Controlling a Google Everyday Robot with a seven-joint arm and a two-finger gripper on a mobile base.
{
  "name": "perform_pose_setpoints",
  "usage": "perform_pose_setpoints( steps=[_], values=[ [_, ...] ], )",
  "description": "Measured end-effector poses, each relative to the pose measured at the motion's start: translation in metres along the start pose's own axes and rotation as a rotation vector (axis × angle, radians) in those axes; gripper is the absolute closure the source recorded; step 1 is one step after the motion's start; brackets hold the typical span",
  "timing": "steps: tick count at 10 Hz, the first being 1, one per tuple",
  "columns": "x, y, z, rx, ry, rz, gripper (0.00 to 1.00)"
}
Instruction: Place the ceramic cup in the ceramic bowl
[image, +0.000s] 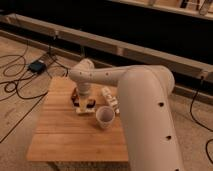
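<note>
Sizing up the ceramic cup for a grasp, not yet lifted.

Standing upright, mouth up, on the wooden surface, just right of the hand and free of it. Cannot tell how far open the hand is, low beside the mostly hidden ceramic bowl. Probably rigid, light, glaze-slick, chippable: pinch across the rim wall, lower gently.

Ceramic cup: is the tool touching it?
Cannot tell. In the camera view the tool hangs just left of the ceramic cup; their edges run too close to show a gap.
</note>
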Motion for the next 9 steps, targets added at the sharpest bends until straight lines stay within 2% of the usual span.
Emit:
perform_pose_setpoints(
  steps=[2,6,9],
  values=[
    [-0.001,-0.002,-0.003,0.005,-0.003,0.0,0.2],
    [0.0,-0.008,-0.036,0.051,0.002,-0.006,0.2],
    [0.003,0.011,-0.057,0.068,0.011,-0.024,0.2]
  ],
)
